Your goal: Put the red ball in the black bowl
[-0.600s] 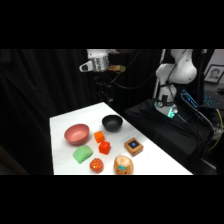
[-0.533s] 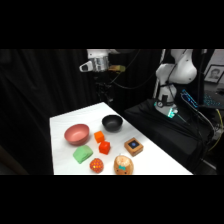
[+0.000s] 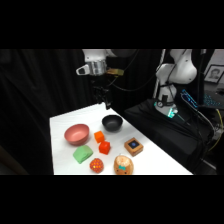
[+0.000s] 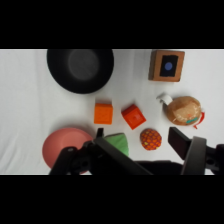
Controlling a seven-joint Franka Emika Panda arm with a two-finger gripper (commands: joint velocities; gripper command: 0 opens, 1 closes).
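The red ball (image 3: 97, 165) (image 4: 150, 139), speckled, lies near the table's front edge between a green block (image 3: 82, 154) and a tan rounded figure (image 3: 123, 165). The glossy black bowl (image 3: 112, 122) (image 4: 80, 69) stands empty toward the table's far side. My gripper (image 3: 104, 99) (image 4: 139, 142) hangs high above the far edge of the table, behind the black bowl, well clear of everything. It is open and holds nothing. In the wrist view the ball shows in the gap between the two fingers (image 4: 182, 142), far below them.
A pink bowl (image 3: 77, 134) (image 4: 62, 145) sits left of the black bowl. Two orange cubes (image 3: 99, 136) (image 3: 104, 147) lie between the bowls and the ball. A wooden block with a blue dot (image 3: 134, 146) (image 4: 166, 65) rests at the right. Dark equipment stands beyond the table's right edge.
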